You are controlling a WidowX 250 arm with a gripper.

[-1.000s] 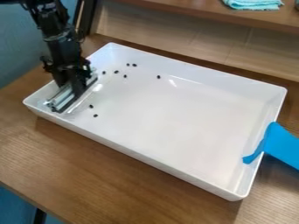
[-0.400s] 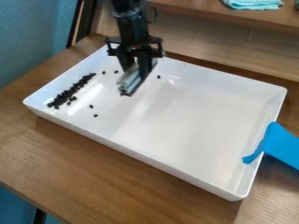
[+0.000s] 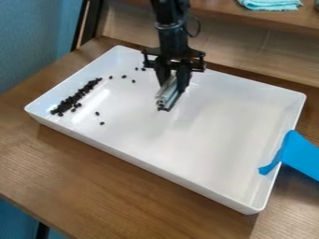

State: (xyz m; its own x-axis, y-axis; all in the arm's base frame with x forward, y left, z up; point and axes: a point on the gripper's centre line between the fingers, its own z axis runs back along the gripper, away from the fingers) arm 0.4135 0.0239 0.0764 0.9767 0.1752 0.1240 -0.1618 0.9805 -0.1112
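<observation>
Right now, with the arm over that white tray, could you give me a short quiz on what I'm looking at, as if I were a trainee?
1. Multiple choice: what is the tool holding?
A) A wooden spoon
B) A silvery bar
C) A glass jar

2. True or false: most of the small dark bits lie in a narrow band near the end of the white tray that is away from the blue strip.

3. Fill in the blank: the cloth lying beyond the tray is ____ in colour.

Key: 1. B; 2. True; 3. Turquoise
</observation>
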